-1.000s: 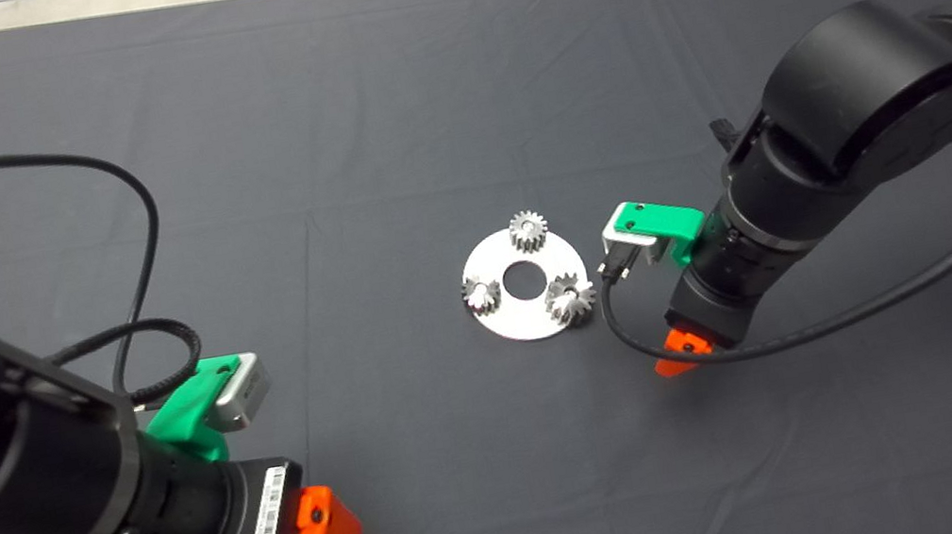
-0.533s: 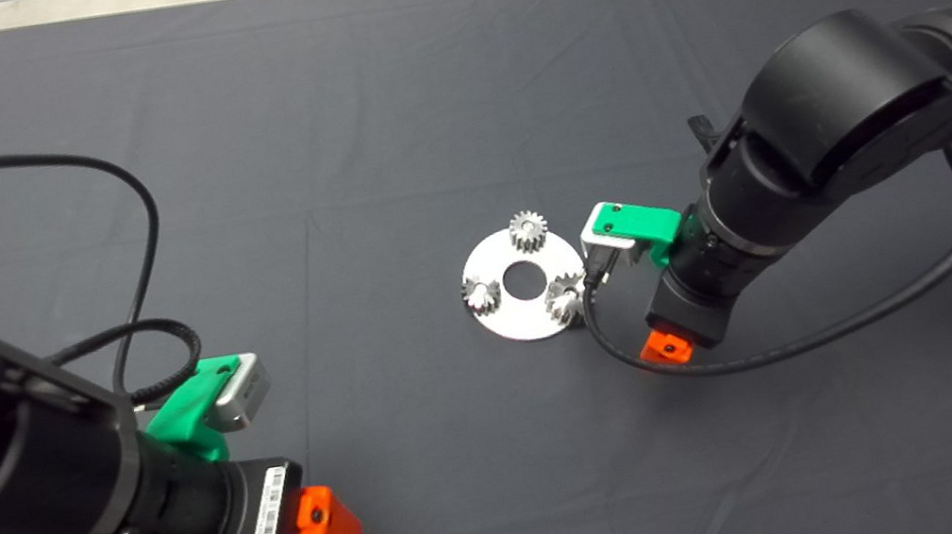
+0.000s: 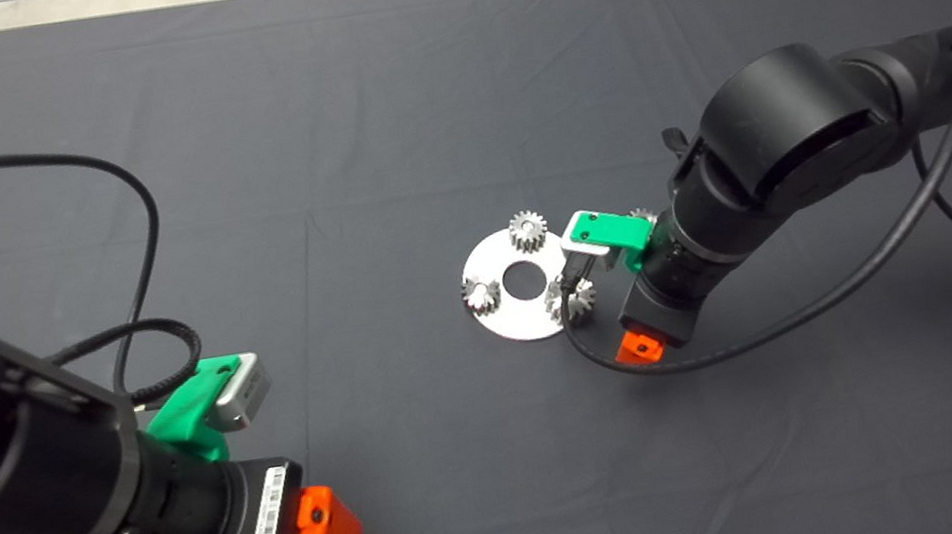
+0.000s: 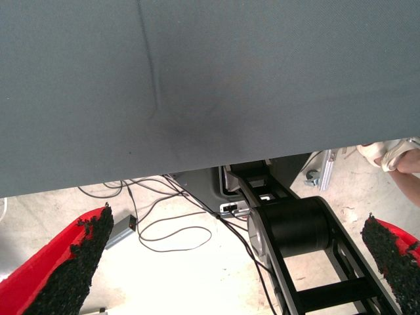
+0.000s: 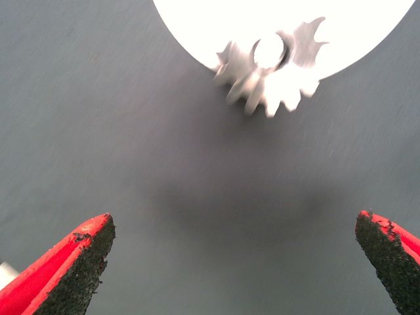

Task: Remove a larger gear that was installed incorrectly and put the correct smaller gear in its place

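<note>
A round silver plate point(image 3: 512, 322) lies mid-mat with three gears on it. The larger gear point(image 3: 572, 299), with flared teeth, sits at the plate's near right edge, partly hidden by the right wrist camera's cable. It also shows in the right wrist view point(image 5: 269, 72). My right gripper point(image 3: 637, 347) hangs open just right of and nearer than that gear, apart from it, with its fingers point(image 5: 72, 269) spread wide over bare mat. A small dark gear point(image 3: 642, 215), apparently the smaller gear, peeks out on the mat behind the right arm. My left gripper point(image 3: 325, 520) waits open at the lower left.
Two small silver gears stand on the plate, one at the far edge point(image 3: 529, 231) and one at the left point(image 3: 480, 294). The left wrist view shows the mat's edge point(image 4: 197, 164), floor cables, the robot's base and a person's sandalled foot point(image 4: 394, 154).
My right arm has moved left and a little nearer, bringing its wrist beside the larger gear. The small dark gear behind the arm has come into view. The left arm has not moved.
</note>
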Motion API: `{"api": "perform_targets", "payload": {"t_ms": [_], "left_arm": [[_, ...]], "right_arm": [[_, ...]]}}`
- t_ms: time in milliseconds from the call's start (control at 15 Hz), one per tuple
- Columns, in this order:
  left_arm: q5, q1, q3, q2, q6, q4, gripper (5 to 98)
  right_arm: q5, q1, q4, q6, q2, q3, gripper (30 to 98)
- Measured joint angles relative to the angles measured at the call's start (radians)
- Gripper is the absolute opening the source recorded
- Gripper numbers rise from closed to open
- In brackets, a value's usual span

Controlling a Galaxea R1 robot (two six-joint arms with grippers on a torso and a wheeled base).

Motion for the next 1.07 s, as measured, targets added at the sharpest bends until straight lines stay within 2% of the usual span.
{"api": "perform_targets", "payload": {"t_ms": [267,800,1067], "left_arm": [[0.000,0.000,0.000,0.000,0.000,0.000,97.7],[0.000,0.000,0.000,0.000,0.001,0.000,97.7],[0.000,0.000,0.000,0.000,0.001,0.000,97.7]], "right_arm": [[-0.002,-0.026,-0.047,-0.040,0.030,-0.073,97.0],[0.000,-0.043,-0.074,-0.054,0.106,-0.152,96.9],[0.000,-0.058,-0.082,-0.062,0.114,-0.179,96.9]]}}
